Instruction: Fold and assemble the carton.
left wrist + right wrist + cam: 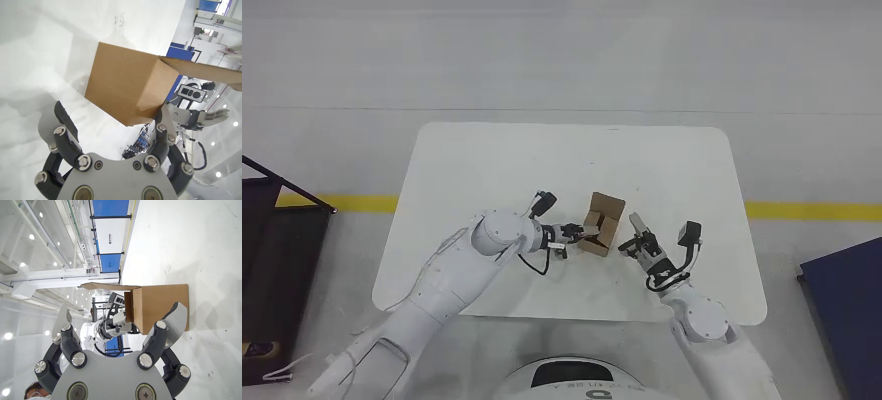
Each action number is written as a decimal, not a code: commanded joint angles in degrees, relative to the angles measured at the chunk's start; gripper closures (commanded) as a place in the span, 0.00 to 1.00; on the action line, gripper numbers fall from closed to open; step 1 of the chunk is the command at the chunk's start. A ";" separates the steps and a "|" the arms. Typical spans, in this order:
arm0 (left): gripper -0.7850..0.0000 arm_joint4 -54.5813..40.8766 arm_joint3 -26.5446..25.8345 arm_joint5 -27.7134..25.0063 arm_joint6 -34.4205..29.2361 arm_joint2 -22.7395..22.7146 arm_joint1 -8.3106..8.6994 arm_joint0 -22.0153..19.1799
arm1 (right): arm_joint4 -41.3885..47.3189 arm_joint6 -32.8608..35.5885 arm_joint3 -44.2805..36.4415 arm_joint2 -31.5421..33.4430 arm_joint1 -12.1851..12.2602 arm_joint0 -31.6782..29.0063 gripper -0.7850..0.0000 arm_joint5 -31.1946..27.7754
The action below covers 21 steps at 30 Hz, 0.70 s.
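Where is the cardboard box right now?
In the top view the carton stands on the white table, toward the robot's edge, between the left gripper and right gripper.

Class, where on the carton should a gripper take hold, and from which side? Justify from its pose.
Likely the raised flap at the carton top, pinched from above: it is a thin panel standing free, while the body is broad. The open right gripper is beside it.

Brown carton point(599, 225); white table point(492, 170); yellow floor line point(812, 211).
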 commanded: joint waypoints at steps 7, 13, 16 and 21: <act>0.56 -1.07 1.18 -0.26 0.02 1.90 -1.04 -2.03 | 0.62 0.42 0.69 -0.14 -0.14 0.56 0.00 -0.31; 0.29 -1.82 -0.16 0.08 -0.76 1.11 -0.93 -2.29 | 0.48 0.55 0.45 -0.29 -0.22 0.81 0.00 -0.30; 0.00 -2.36 -1.47 0.18 -1.52 -0.32 -0.48 -1.72 | 0.37 0.49 0.31 -0.36 -0.26 0.96 0.00 -0.16; 0.00 -0.70 -4.01 0.87 -7.87 -2.59 1.06 -0.53 | 0.20 0.78 0.43 -0.55 -0.33 1.45 0.00 0.32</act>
